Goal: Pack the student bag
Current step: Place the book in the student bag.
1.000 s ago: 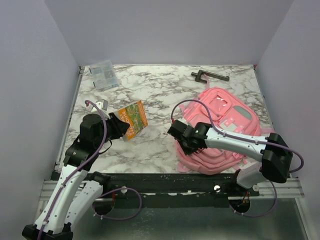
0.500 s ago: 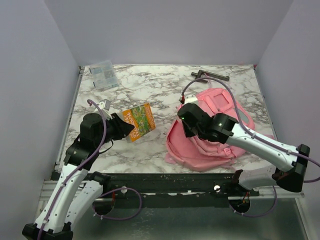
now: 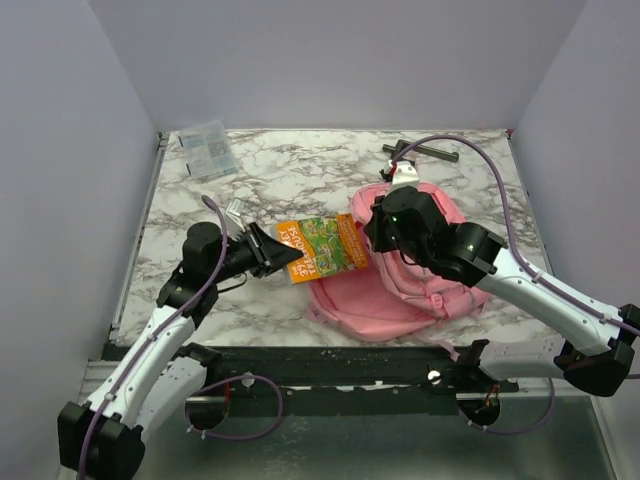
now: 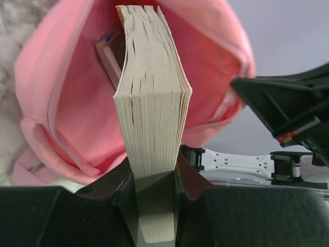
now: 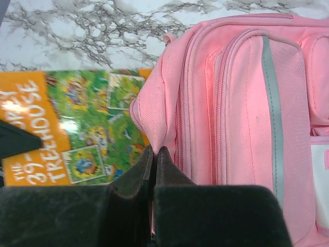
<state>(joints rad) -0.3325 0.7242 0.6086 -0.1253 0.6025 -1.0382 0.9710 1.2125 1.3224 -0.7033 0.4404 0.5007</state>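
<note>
Left wrist view: left jaws clamp the book [image 4: 151, 103], its length aimed straight ahead into the bag [image 4: 67, 103]; right jaws pinch its rim.

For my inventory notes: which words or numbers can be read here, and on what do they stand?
"THE 39-" and "TREEHOUSE": on the orange cover of the book, right wrist view.
Word above them: partly covered by the left jaws, not readable whole.
Clear packet: print too small.
White patch on the student bag: no text readable.
</note>
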